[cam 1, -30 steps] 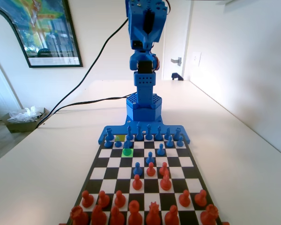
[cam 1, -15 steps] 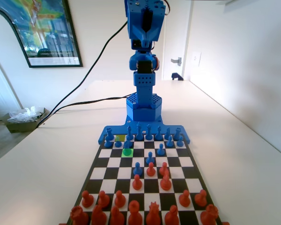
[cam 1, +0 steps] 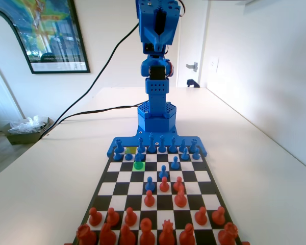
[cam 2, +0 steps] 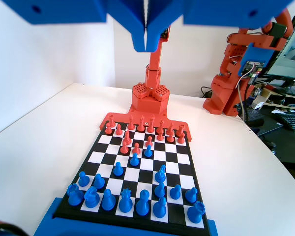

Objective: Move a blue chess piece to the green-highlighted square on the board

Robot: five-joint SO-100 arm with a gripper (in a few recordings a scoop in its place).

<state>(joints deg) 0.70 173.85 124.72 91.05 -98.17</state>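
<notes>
The blue two-finger gripper is hanging high above the flat black-and-white checkered chessboard, its two blue jaws pressed together with only a thin seam between them and nothing held; in the wrist view it is sitting at the top edge, well clear of every piece. The fixed view is showing the blue arm standing upright past the board's far end, folded tall above its base, with the closed jaws visible near the top of the arm.

The single bright lime-green board square is showing in the fixed view near the board's far end, left of centre, two rows in front of a duller yellow-green square. A small blue plastic pawn with a round head and flared base is standing at the green square's far edge, and whether its base is resting on the green or on the square behind cannot be told from this low angle. (The wrist view is giving the board plain black and white, with no colouring.)

In the wrist view the blue pieces are crowding the near edge by the blue plastic frame, while the red pieces are lining the far edge. A few blue and red pawns are meeting mid-board.
</notes>
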